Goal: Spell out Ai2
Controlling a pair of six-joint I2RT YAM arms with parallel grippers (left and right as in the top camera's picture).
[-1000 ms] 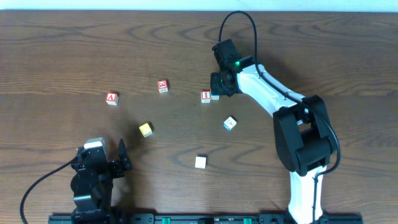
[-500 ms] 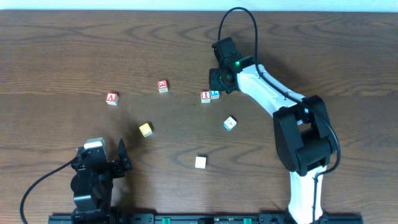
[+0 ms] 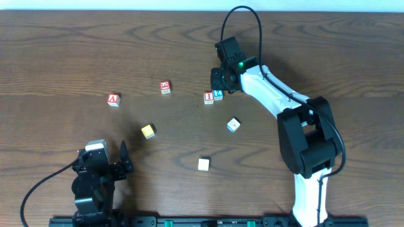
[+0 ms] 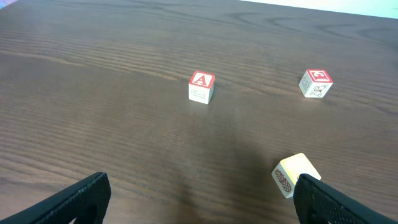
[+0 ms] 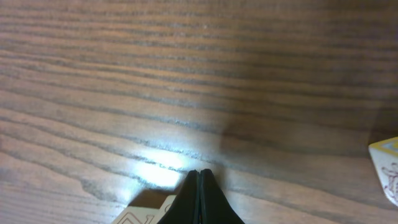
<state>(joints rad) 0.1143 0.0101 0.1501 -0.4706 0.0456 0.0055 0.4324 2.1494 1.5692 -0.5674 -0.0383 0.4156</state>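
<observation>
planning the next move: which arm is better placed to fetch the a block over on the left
Left. The A block sits on the left, straight ahead of the open left gripper in its wrist view. The right gripper is shut, far off beside the I block.

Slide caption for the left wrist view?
Open left gripper facing the A block, a red-marked block and a yellow block.

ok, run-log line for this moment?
right gripper: shut, beside blue-lettered wooden cube | red-lettered wooden I cube: adjoining it | red-lettered wooden A cube: apart | left gripper: open
</observation>
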